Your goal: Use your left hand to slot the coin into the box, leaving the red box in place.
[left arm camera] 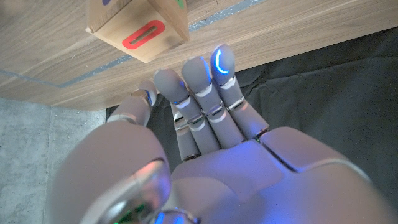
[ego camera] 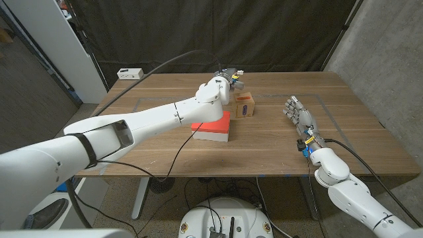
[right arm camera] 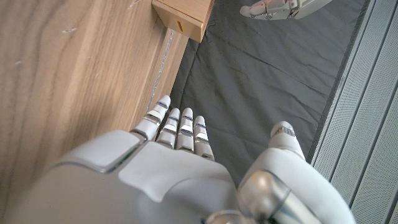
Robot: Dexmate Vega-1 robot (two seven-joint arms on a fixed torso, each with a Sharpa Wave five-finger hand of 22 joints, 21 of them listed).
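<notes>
Left hand point(ego camera: 231, 80): raised above the far middle of the table, over and just behind the small wooden box point(ego camera: 243, 106); fingers point(left arm camera: 198, 74) held together and curled towards the thumb in the left wrist view, tips close to the box's red-ringed slot point(left arm camera: 144, 34), not plainly touching it. Whether a coin sits between thumb and fingers cannot be told; no coin is identifiable. Wooden box: at 12 o'clock on the table, just beyond the red box point(ego camera: 213, 125), apparently touching or nearly so. Red box: flat, red top, white sides, at table centre, at 7 o'clock of the wooden box. Right hand point(ego camera: 299, 114): at 3 o'clock, fingers spread loosely, holding nothing, standing over the wooden table point(ego camera: 357, 132). Surface: wood grain, faint taped outline. Room: dark curtain point(ego camera: 218, 33) behind; white power strip point(ego camera: 130, 73) at the far left corner, 10 o'clock; grey wall to the right.
</notes>
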